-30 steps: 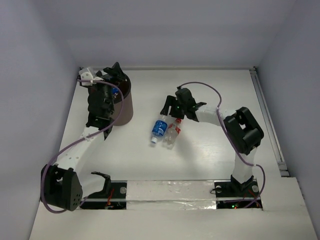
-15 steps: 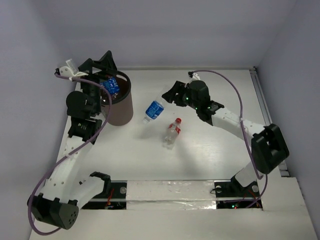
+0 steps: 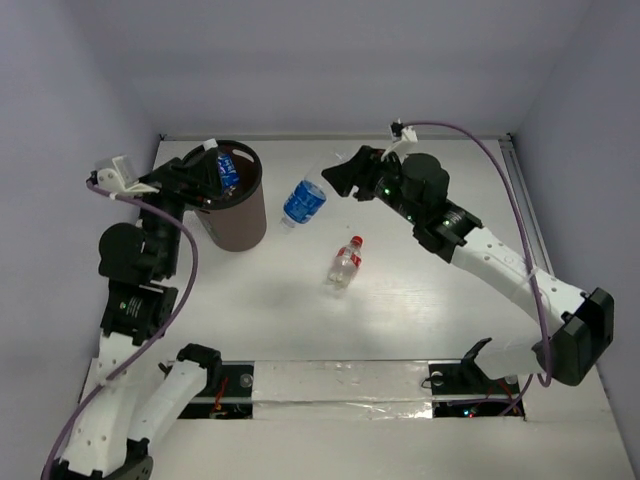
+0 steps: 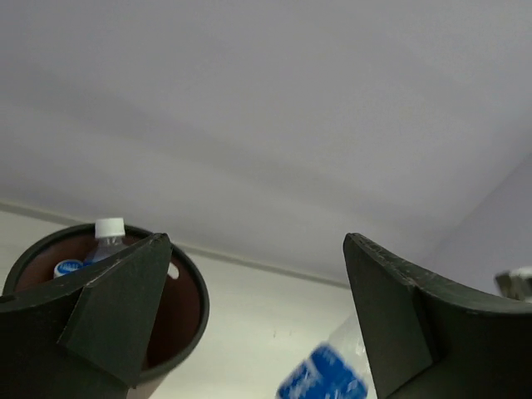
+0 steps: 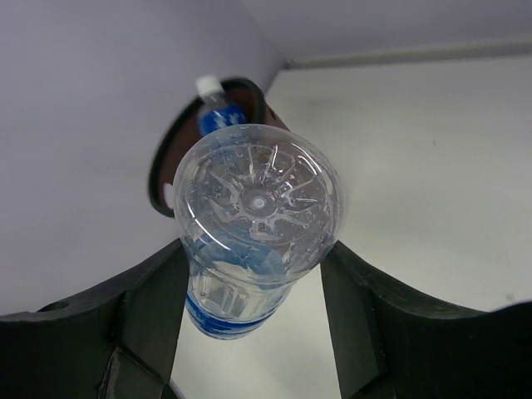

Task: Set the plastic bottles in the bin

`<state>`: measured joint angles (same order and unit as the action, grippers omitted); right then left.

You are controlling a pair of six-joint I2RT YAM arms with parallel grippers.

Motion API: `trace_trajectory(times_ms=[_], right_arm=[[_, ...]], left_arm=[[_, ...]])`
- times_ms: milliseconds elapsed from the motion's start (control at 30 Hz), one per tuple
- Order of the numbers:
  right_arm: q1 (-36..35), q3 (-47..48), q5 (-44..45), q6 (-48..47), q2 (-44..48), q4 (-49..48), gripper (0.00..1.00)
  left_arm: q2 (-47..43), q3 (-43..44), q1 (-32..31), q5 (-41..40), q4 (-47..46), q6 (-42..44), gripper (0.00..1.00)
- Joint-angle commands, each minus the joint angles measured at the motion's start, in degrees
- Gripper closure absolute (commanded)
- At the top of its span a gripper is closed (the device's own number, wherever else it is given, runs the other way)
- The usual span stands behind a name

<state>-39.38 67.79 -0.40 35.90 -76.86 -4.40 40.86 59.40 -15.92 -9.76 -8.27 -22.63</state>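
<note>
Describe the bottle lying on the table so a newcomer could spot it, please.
Find the brown bin at far left. Right of it, one clear bottle lies on the white tabletop. Unlike the blue-labelled bottle in the right gripper, it has a red cap.

A blue-labelled bottle (image 3: 303,201) is held by the right gripper (image 3: 333,182) near the bin (image 3: 245,225), in which another bottle (image 3: 228,168) is seen. A red-capped bottle (image 3: 345,265) is seen lying on the desk (image 3: 420,320).

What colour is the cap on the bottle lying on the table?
Red; the cap shows best in the top external view.
</note>
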Motion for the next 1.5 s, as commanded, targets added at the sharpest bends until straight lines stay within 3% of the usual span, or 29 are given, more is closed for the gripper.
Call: trace_trajectory(times_ms=[0, 233, 600, 867, 1233, 1300, 1367, 1467], right_arm=[[-2.81, 8.74, 3.48, -5.57, 0.49, 0.79, 0.43], [-4.66, 29.66, 5.33, -11.99, -13.65, 4.14, 0.44], [-9.22, 62.35, 7.52, -28.86, -35.80, 13.97, 0.43], [-13.18, 66.42, 7.52, -41.77, -44.59, 14.69, 0.42], [-18.37, 64.75, 8.40, -46.89, -53.56, 13.98, 0.39], [-18.37, 64.49, 8.40, -45.58, -53.83, 13.46, 0.36], [-18.37, 63.35, 9.45, -44.87, -53.13, 12.50, 0.23], [-18.37, 62.64, 10.95, -43.46, -51.03, 10.65, 0.15]], left_arm=[[-6.13, -0.24, 0.28, 2.90, 7.02, -0.57, 0.18], [-15.18, -4.37, 0.28, 3.26, 15.47, -0.83, 0.43], [-19.77, -8.50, 0.28, 2.55, 18.91, -0.48, 0.45], [-20.47, -8.86, 0.28, 1.41, 18.91, 0.31, 0.44], [-19.59, -6.84, 0.28, 3.08, 19.79, -0.22, 0.44], [-19.33, -5.88, 0.28, 3.60, 20.05, -0.39, 0.44], [-18.98, -5.17, 0.28, 4.31, 20.40, -0.48, 0.42], [-18.19, -3.68, 0.28, 5.71, 21.10, -0.66, 0.40]])
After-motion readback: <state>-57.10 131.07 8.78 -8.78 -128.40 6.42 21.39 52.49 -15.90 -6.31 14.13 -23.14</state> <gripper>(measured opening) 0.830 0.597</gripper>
